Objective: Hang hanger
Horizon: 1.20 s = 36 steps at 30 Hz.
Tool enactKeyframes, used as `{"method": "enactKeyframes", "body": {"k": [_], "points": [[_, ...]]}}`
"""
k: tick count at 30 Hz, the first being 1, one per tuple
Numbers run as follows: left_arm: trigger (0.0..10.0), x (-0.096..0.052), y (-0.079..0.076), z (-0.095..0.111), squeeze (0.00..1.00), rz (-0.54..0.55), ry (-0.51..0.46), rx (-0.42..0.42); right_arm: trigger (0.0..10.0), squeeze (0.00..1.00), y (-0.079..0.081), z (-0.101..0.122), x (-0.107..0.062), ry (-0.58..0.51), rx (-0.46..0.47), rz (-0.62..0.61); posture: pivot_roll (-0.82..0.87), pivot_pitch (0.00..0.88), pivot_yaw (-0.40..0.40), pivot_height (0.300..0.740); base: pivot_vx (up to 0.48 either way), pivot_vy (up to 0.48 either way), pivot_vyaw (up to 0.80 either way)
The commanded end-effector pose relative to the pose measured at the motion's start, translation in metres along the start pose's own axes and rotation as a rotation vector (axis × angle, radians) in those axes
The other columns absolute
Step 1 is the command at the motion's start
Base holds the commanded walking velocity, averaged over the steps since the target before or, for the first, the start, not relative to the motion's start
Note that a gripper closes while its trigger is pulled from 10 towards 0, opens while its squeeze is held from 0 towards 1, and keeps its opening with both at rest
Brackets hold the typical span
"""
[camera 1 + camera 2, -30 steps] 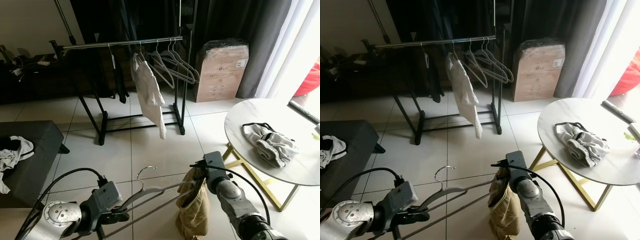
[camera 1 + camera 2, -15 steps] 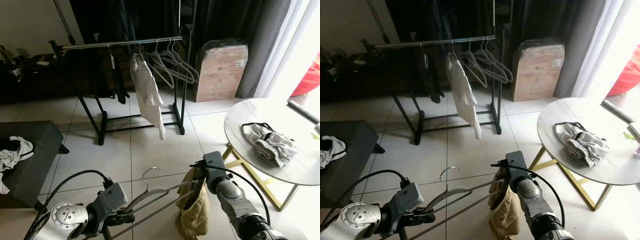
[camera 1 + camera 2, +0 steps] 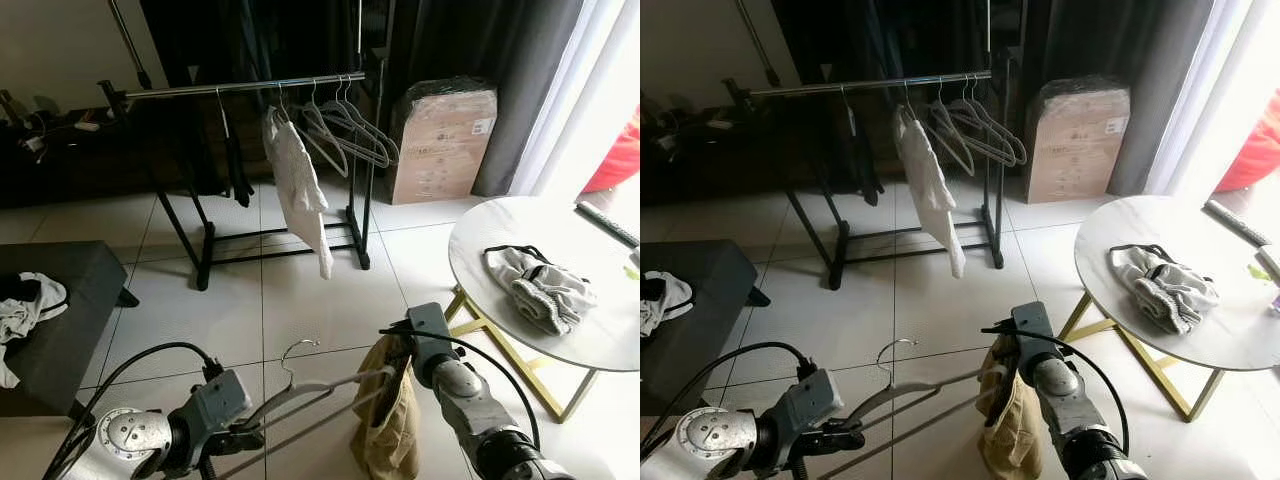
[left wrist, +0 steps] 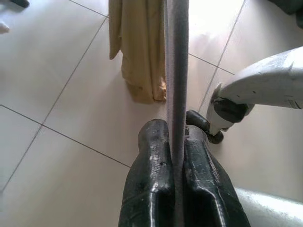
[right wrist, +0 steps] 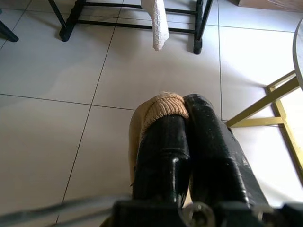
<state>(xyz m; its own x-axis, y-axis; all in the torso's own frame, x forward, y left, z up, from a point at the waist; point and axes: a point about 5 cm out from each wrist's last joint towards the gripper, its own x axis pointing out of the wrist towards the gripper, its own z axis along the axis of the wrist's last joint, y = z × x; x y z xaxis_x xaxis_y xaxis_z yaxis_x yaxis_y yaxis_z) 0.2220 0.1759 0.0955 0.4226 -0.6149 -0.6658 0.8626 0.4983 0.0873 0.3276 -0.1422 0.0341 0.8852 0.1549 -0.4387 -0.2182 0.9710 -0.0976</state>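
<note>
Two claws share one load low in the frame. The left claw (image 3: 238, 437), at the lower left, is clenched on one arm of a grey hanger (image 3: 300, 390); the left wrist view shows its black fingers (image 4: 156, 179) pinching the grey bar between them. The right claw (image 3: 398, 362), at lower centre, grips the knitted edge of a tan garment (image 3: 385, 420) that droops beside the hanger's far end toward the tiled floor (image 3: 320, 300).

Compared with half a second ago, the left claw sits a touch lower and the hanger's hook (image 3: 296, 350) has barely shifted; a second ago the hook was further left. The view itself has hardly moved. The clothes rack (image 3: 240, 88) stands well apart at upper centre, with a white shirt (image 3: 298, 190) and several bare hangers (image 3: 345, 130) on its rail.

By my judgement the garment is not yet on, so hanging is some way off.
</note>
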Motion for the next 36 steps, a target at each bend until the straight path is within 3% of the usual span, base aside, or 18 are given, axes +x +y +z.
{"method": "enactKeyframes", "body": {"k": [1, 11, 28, 36], "points": [[10.0, 0.002, 0.0, 0.0, 0.0, 0.01, 0.002, 0.011, 10.0, 0.0, 0.001, 0.008, 0.002, -0.032, 0.0, 0.007, -0.04, 0.121, 0.003, 0.74, 0.0, 0.0, 0.0], [10.0, 0.013, -0.005, 0.0, 0.0, 0.005, -0.044, -0.05, 10.0, 0.0, 0.005, 0.008, 0.002, -0.031, 0.003, 0.022, -0.04, 0.119, 0.002, 0.74, 0.0, 0.0, 0.0], [10.0, -0.003, -0.005, -0.007, 0.0, -0.06, 0.023, -0.032, 10.0, 0.0, 0.007, 0.008, 0.002, -0.026, -0.002, 0.038, -0.04, 0.112, 0.003, 0.74, 0.0, 0.0, 0.0], [10.0, 0.0, -0.002, -0.004, 0.0, -0.031, 0.007, -0.024, 10.0, 0.0, 0.007, 0.007, 0.002, -0.026, 0.001, 0.038, -0.04, 0.113, 0.004, 0.74, 0.0, 0.0, 0.0]]}}
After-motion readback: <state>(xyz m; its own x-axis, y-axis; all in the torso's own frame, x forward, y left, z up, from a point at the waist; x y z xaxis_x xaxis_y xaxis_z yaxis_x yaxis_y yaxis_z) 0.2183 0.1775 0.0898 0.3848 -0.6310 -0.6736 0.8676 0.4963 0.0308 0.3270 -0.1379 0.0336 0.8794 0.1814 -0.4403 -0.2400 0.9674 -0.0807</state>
